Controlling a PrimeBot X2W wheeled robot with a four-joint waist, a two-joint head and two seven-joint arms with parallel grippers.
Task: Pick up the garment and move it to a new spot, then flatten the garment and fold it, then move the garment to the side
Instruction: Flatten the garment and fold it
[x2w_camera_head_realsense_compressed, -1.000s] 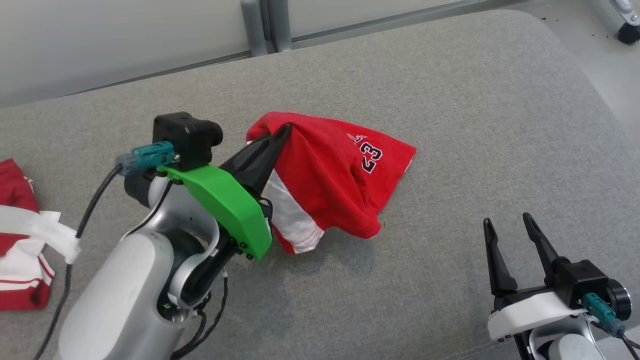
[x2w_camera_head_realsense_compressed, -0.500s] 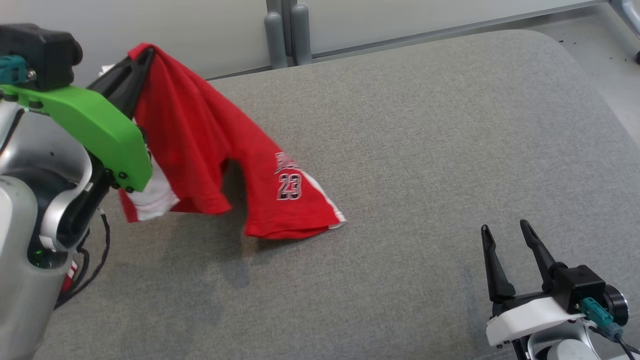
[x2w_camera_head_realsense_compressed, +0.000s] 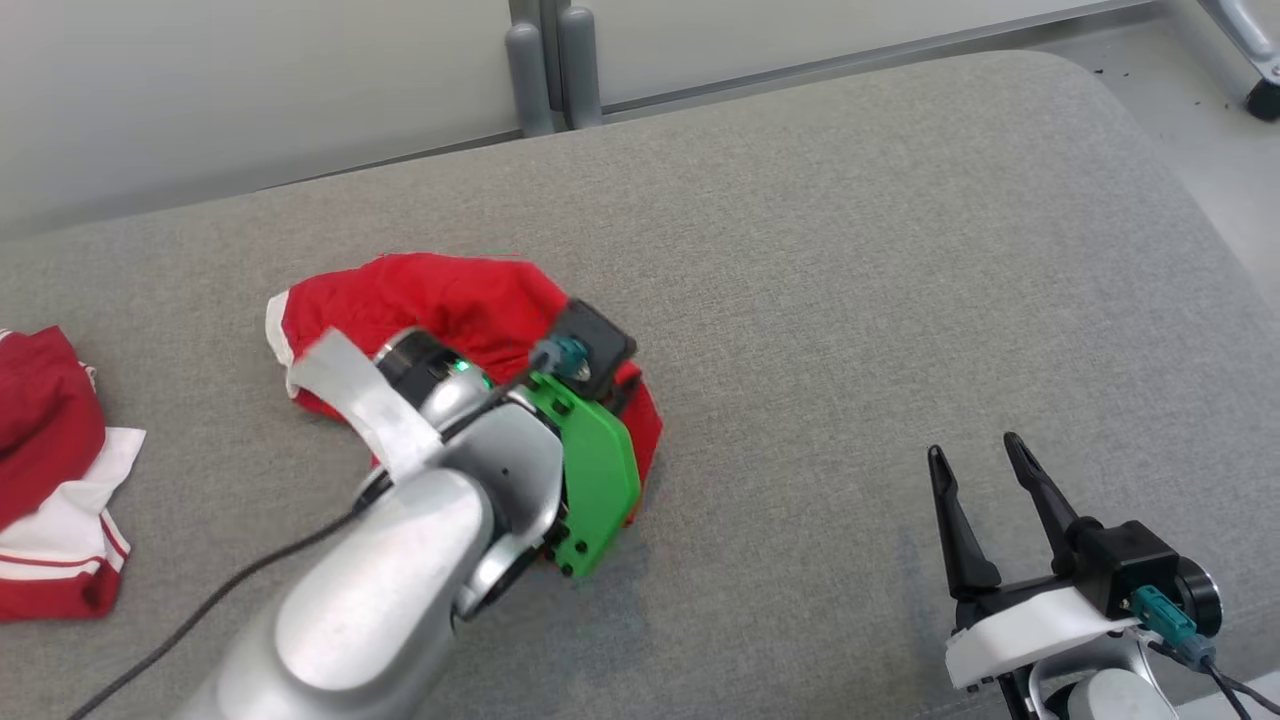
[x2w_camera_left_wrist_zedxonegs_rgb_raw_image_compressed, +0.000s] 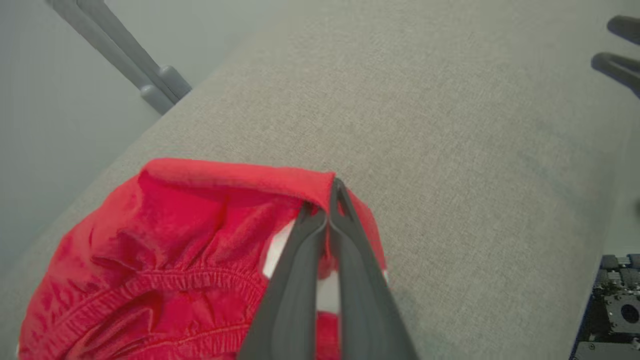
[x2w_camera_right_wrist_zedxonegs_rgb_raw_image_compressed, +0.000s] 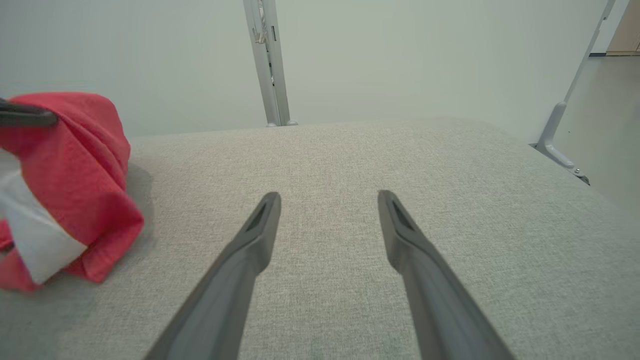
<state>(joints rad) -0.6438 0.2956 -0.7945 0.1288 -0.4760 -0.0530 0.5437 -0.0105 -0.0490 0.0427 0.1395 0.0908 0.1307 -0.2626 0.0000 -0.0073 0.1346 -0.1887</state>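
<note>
At the far left of the grey fabric-covered desk (x2w_camera_head_realsense_compressed: 850, 250) lies a crumpled red-and-white cloth (x2w_camera_head_realsense_compressed: 50, 480). Right of it, left of centre, the red garment with white trim (x2w_camera_head_realsense_compressed: 440, 300) sits bunched on the desk. The left gripper (x2w_camera_left_wrist_zedxonegs_rgb_raw_image_compressed: 332, 192) has its fingers clamped together on a fold of the garment's edge. Well apart at the lower right, the right gripper (x2w_camera_head_realsense_compressed: 985, 470) has its fingers spread, holding nothing.

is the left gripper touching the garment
Touching: the left wrist view shows the left gripper pinched shut on a fold of the red garment, cloth caught between its fingers.
</note>
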